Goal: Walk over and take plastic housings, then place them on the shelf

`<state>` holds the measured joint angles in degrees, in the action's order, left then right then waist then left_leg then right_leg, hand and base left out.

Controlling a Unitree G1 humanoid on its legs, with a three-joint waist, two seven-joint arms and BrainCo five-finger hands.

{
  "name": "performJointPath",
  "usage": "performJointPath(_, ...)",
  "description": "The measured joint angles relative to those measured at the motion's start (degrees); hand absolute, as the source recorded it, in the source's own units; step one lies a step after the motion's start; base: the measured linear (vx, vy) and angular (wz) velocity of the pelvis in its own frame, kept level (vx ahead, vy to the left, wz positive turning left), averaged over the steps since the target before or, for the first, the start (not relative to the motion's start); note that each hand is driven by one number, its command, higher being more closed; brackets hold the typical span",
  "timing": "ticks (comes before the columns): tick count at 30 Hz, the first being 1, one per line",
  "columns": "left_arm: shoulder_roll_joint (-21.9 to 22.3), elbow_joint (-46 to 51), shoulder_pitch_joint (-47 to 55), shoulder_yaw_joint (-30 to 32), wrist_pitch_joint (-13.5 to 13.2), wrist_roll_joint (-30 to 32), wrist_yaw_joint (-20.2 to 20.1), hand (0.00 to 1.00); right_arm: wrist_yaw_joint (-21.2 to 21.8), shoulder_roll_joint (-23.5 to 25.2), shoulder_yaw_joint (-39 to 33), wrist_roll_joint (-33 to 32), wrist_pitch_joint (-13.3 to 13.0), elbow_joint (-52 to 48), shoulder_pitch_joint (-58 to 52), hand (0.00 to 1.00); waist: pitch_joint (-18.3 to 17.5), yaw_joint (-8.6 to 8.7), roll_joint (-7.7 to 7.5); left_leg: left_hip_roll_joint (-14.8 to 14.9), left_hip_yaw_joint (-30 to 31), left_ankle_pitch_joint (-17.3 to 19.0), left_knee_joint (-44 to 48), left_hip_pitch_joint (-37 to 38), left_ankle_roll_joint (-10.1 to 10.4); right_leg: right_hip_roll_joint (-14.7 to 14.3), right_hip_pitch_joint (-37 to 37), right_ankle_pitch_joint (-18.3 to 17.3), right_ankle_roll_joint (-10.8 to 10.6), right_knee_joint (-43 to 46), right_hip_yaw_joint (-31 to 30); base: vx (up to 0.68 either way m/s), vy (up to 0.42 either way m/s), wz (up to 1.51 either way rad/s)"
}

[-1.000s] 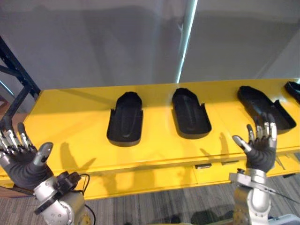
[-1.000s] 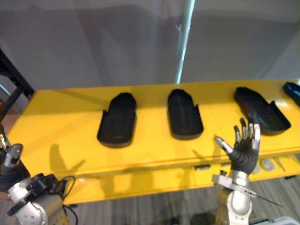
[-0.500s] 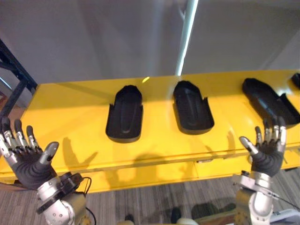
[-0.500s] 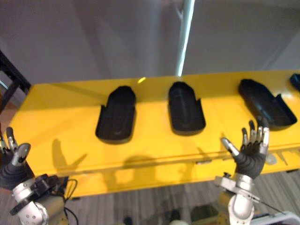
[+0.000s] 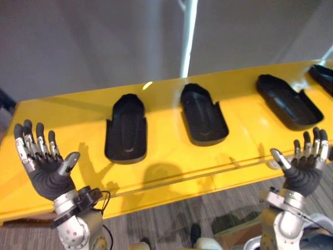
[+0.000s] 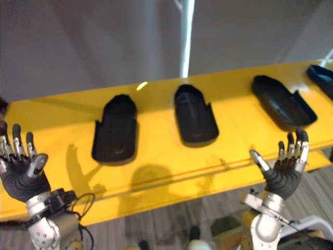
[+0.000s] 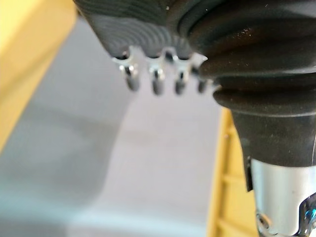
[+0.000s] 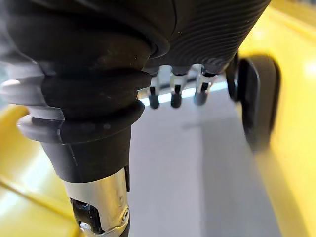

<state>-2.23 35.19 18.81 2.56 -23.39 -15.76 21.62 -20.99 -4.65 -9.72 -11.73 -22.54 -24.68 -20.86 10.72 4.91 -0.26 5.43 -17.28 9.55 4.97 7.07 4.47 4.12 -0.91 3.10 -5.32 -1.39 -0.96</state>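
Several black plastic housings lie in a row on a yellow table (image 5: 171, 156): one at the left (image 5: 126, 128), one in the middle (image 5: 203, 113), one to the right (image 5: 287, 100), and the end of another (image 5: 323, 76) at the far right edge. My left hand (image 5: 46, 166) is raised at the lower left, palm up, fingers spread and empty, short of the table's front edge. My right hand (image 5: 304, 169) is held up the same way at the lower right, open and empty, near the front edge below the right housing.
A grey wall (image 5: 104, 41) with a bright vertical strip (image 5: 188, 36) stands behind the table. Grey carpet floor (image 5: 182, 224) runs below the table's front edge.
The whole view has shifted, so the camera moved. Both hands stay open; the left hand now stands higher in the picture, the right one slightly lower and further right.
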Motion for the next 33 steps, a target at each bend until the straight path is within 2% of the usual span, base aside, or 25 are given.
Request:
performJointPath(3, -0.1, -0.7, -2.5, -1.6, 0.0, 0.7, 1.8, 0.0, 0.1, -0.1, -4.1, 0.1, -0.4, -1.6, -3.0, 0.0, 0.4, 1.7, 0.75, 1.0, -4.1, 2.6, 2.7, 1.3, 0.0, -1.1, 0.2, 0.1, -0.1, 0.7, -4.4, 0.0, 0.036, -0.74)
performJointPath(4, -0.3, -1.1, -3.4, -1.6, -0.1, 1.1, 3.2, 0.0, 0.9, -0.1, -5.6, -1.0, -1.6, -2.1, -3.6, 0.0, 0.7, 2.64, 1.12, 1.0, -5.3, 3.5, 3.8, 1.9, -0.2, -1.4, 0.5, 0.2, -0.2, 1.0, -5.9, -0.02, 0.041, -0.94)
performJointPath(5, -1.0, -1.2, -4.2, -1.6, -0.1, 1.4, 4.7, 0.0, 1.5, -0.2, -6.7, -1.3, -2.3, -2.1, -3.9, 0.0, 0.8, 3.48, 1.18, 0.7, -4.8, 4.0, 5.0, 1.8, -0.8, -1.7, 1.2, 0.4, -0.5, 1.3, -8.3, -0.01, 0.028, -0.85)
performJointPath(6, -1.3, -1.3, -4.6, -1.5, -0.1, 2.4, 5.4, 0.0, 2.3, -0.2, -7.1, -1.9, -2.6, -2.1, -3.9, 0.0, 0.9, 3.57, 1.16, 0.5, -3.8, 4.2, 5.8, 1.8, -1.3, -1.8, 1.5, 0.5, -0.7, 1.6, -9.5, -0.02, 0.01, -0.98)
performJointPath(7, -1.7, -1.5, -5.0, -1.5, -0.1, 4.4, 6.9, 0.0, 3.7, -0.5, -7.3, -3.2, -2.9, -2.1, -3.9, 0.0, 1.0, 3.5, 1.34, 0.0, -1.3, 4.8, 7.1, 1.9, -2.3, -2.2, 2.0, 0.7, -0.9, 2.0, -11.9, -0.04, 0.018, -1.27)
performJointPath(8, -1.9, -1.4, -5.4, -1.4, 0.1, 8.1, 9.1, 0.0, 6.8, -1.5, -6.9, -5.4, -4.3, -2.2, -3.4, 0.0, 1.7, 3.32, 2.21, -0.6, 4.4, 7.1, 9.2, 1.7, -3.6, -3.0, 2.1, 0.5, -0.5, 1.9, -15.4, -0.06, 0.039, -1.3)
performJointPath(9, -1.9, -1.4, -5.4, -1.4, 0.1, 9.4, 9.8, 0.0, 7.9, -2.0, -6.3, -6.2, -4.7, -2.2, -3.3, 0.0, 1.9, 3.16, 2.67, -0.6, 6.4, 8.3, 9.9, 1.6, -3.6, -3.5, 2.5, 0.6, -0.7, 1.9, -16.6, -0.09, 0.094, -1.35)
performJointPath(10, -2.0, -1.2, -5.4, -1.4, 0.3, 11.1, 10.6, 0.0, 9.5, -2.9, -5.1, -7.5, -5.4, -2.2, -2.5, 0.0, 2.0, 3.0, 4.16, -0.8, 9.7, 10.5, 10.7, 1.4, -3.3, -4.5, 3.5, 1.0, -1.0, 2.2, -18.6, -0.08, 0.105, -0.85)
performJointPath(11, -2.0, -1.2, -5.3, -1.3, 0.6, 12.0, 10.9, 0.0, 10.1, -3.1, -4.1, -8.1, -5.6, -2.2, -2.1, 0.0, 1.9, 2.98, 4.57, -1.1, 10.5, 11.3, 11.2, 0.9, -3.2, -4.7, 4.1, 1.1, -1.3, 2.4, -19.6, -0.12, 0.145, -0.82)
performJointPath(12, -2.0, -0.8, -5.3, -1.1, 1.3, 12.5, 10.9, 0.0, 10.5, -3.0, -1.2, -8.4, -5.8, -2.1, -1.0, 0.0, 2.1, 2.81, 4.32, -1.9, 9.6, 11.5, 11.6, 0.7, -3.3, -4.4, 4.9, 1.5, -1.7, 2.9, -20.7, -0.12, 0.141, -0.51)
performJointPath(15, -2.0, 0.9, -4.0, 0.0, 1.8, 12.4, 10.4, 0.0, 11.1, -3.1, 5.5, -7.7, -5.6, -2.1, 2.2, 0.0, 2.8, 0.12, 3.15, -2.7, 7.7, 11.6, 12.3, 0.6, -3.6, -3.7, 5.7, 2.6, -2.8, 2.9, -22.6, -0.11, 0.086, -0.34)
performJointPath(17, -2.1, 2.0, -1.7, 2.3, 1.4, 12.4, 10.2, 0.0, 11.0, -3.2, 7.7, -7.6, -4.3, -2.0, 5.6, 0.0, 3.2, -1.7, 1.7, -3.0, 7.7, 12.0, 14.3, -1.9, -4.0, -3.1, 7.2, 3.1, -2.5, 2.6, -22.4, -0.11, 0.043, 0.0)
performJointPath(19, -2.1, 2.0, -0.6, 4.0, 0.5, 12.4, 10.3, 0.0, 11.0, -3.2, 7.7, -7.6, -3.3, -1.1, 8.3, 0.0, 3.6, -2.77, 1.49, -3.0, 8.9, 12.3, 16.7, -4.3, -4.2, -2.8, 8.4, 3.4, -2.3, 2.9, -20.6, -0.03, 0.002, 0.3)
performJointPath(21, -2.1, 2.0, -1.0, 4.8, -1.4, 12.2, 10.2, 0.0, 10.6, -3.3, 7.7, -7.0, -2.2, 1.0, 11.1, 0.0, 4.0, -3.36, 1.5, -2.9, 10.0, 12.5, 18.7, -6.4, -4.0, -2.8, 9.5, 4.1, -2.6, 3.6, -18.7, -0.02, -0.019, 0.36)
performJointPath(23, -2.1, 2.0, -3.3, 4.8, -4.5, 12.1, 9.2, 0.0, 7.8, -4.0, 7.5, -5.4, -1.1, 4.8, 14.2, 0.0, 6.0, -3.46, 2.2, -2.7, 11.7, 13.1, 21.0, -8.4, -4.0, -2.9, 10.4, 4.1, -2.6, 5.1, -16.2, -0.04, -0.044, 0.28)
performJointPath(25, -2.2, 2.4, -5.3, 4.3, -6.9, 11.7, 8.8, 0.0, 5.2, -4.0, 7.4, -5.3, -0.4, 5.6, 14.8, 0.0, 7.3, -3.54, 2.6, -2.6, 11.8, 13.6, 22.5, -9.6, -4.1, -3.2, 11.6, 4.3, -2.7, 6.2, -16.3, -0.06, -0.015, -0.03)
performJointPath(26, -2.2, 3.1, -6.2, 3.3, -7.8, 11.1, 8.1, 0.0, 4.1, -3.5, 7.0, -5.1, 0.4, 5.5, 13.6, 0.0, 8.5, -3.12, 2.57, -2.6, 11.6, 13.9, 23.1, -9.3, -4.1, -3.4, 11.6, 4.6, -3.1, 6.7, -16.5, -0.06, 0.0, -0.21)
performJointPath(29, -2.2, 3.3, -6.3, 0.3, -8.8, 10.5, 6.6, 0.0, 3.3, -1.1, 6.3, -4.5, 0.8, 4.7, 7.4, 0.0, 9.6, -1.35, 1.76, -2.5, 9.1, 14.6, 23.6, -7.9, -4.5, -3.7, 11.1, 5.8, -3.9, 6.9, -16.9, -0.09, 0.026, -0.49)
performJointPath(30, -2.3, 3.2, -5.9, -0.6, -8.8, 11.2, 7.1, 0.0, 4.1, 0.3, 6.3, -5.2, 0.7, 2.9, 3.8, 0.0, 10.7, -0.52, 1.09, -2.3, 7.3, 14.9, 23.6, -6.0, -5.1, -4.1, 10.3, 7.5, -3.6, 6.8, -16.5, -0.17, 0.045, -1.04)
performJointPath(31, -2.4, 3.2, -5.8, -0.8, -8.5, 13.1, 8.0, 0.0, 6.6, 1.0, 6.1, -6.8, 0.1, 1.1, 1.3, 0.0, 11.2, -0.16, 0.69, -1.2, 4.9, 14.8, 23.4, -5.5, -5.3, -5.0, 10.2, 12.6, -3.6, 4.6, -16.0, -0.22, 0.022, -1.26)
performJointPath(32, -2.9, 3.0, -5.6, -0.5, -8.3, 14.3, 8.8, 0.0, 8.6, 1.0, 5.8, -8.0, -0.5, 0.5, 0.5, 0.0, 11.4, 0.03, 1.03, 0.4, 2.4, 14.5, 23.3, -5.5, -5.7, -5.5, 9.8, 16.2, -4.1, 2.2, -14.2, -0.23, -0.003, -1.2)
performJointPath(33, -3.7, 2.6, -6.0, -0.4, -7.8, 14.3, 8.9, 0.0, 10.4, 1.0, 5.3, -9.1, -1.5, 0.5, 0.4, 0.0, 11.5, 0.26, 1.16, 1.0, 0.8, 13.8, 22.9, -5.7, -6.0, -5.3, 11.1, 13.5, -2.1, 6.1, -9.3, -0.22, -0.014, -0.9)
